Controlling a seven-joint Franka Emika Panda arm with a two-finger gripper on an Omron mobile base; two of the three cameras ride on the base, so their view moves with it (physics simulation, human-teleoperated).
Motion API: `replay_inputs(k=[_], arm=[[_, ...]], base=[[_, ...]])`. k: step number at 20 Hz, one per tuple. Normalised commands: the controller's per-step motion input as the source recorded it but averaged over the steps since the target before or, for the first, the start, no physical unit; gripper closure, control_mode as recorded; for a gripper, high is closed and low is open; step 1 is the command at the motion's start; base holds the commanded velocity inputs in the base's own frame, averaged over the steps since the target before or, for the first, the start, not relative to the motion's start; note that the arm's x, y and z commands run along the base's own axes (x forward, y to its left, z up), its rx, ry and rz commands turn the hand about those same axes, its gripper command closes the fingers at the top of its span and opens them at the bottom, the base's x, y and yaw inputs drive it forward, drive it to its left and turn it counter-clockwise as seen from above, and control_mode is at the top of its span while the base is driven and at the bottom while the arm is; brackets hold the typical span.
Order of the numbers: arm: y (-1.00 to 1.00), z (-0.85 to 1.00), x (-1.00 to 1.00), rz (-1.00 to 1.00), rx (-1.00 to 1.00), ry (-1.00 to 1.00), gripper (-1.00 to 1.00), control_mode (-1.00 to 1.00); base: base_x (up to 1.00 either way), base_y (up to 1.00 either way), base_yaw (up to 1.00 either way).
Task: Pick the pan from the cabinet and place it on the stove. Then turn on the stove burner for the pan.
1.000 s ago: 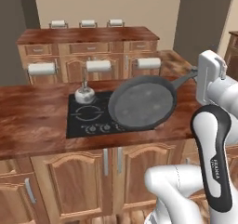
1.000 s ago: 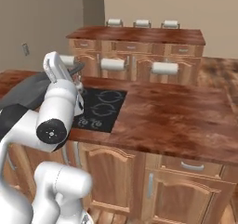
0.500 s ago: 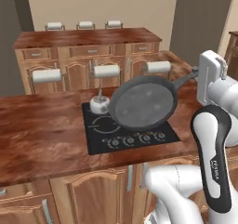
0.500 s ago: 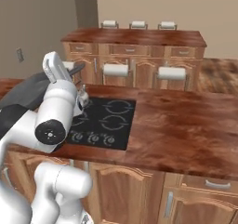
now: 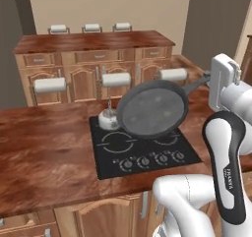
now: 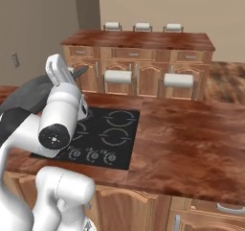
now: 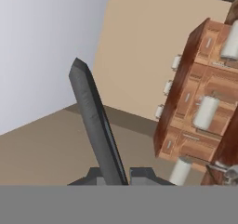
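Dark grey pan (image 5: 152,108) tilted in air over stove (image 5: 142,150), hand (image 7: 115,177) clamped on handle. Level pan, lower onto free ring, clear of kettle (image 5: 108,119) at far left.

We see a dark grey round pan (image 5: 152,108) with a matt, faintly mottled face, like dull cast metal; its long thin handle (image 7: 96,124) looks smooth and satin. The flat black cooktop (image 5: 142,150) reads as glossy glass with thin white rings, and its small round knobs (image 5: 152,160) look like grey metal. A small silver kettle (image 5: 108,119) shines like polished metal. The reddish-brown counter (image 5: 44,147) is varnished wood with strong grain and a soft sheen, as are the low arched-panel cabinets (image 5: 83,78). The white robot arm (image 5: 229,157) looks like smooth glossy plastic.
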Motion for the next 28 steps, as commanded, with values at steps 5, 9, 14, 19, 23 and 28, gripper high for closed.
replay_inputs(k=[5, 9, 14, 19, 23, 28], arm=[[0.0, 0.0, 0.0, 0.0, 0.0, 0.0, 1.0, 1.0], [0.0, 0.0, 0.0, 0.0, 0.0, 0.0, 1.0, 1.0], [0.0, 0.0, 0.0, 0.0, 0.0, 0.0, 1.0, 1.0], [0.0, 0.0, 0.0, 0.0, 0.0, 0.0, 1.0, 1.0], [0.0, 0.0, 0.0, 0.0, 0.0, 0.0, 1.0, 1.0], [-0.21, -0.06, 0.38, 0.04, 0.05, 0.03, 1.0, -1.0]], base=[[0.39, 0.01, 0.08], [0.41, 0.0, 0.1], [0.41, -0.02, 0.09], [0.52, -0.01, 0.04], [0.3, 0.0, 0.0], [0.07, 0.0, 0.0]])
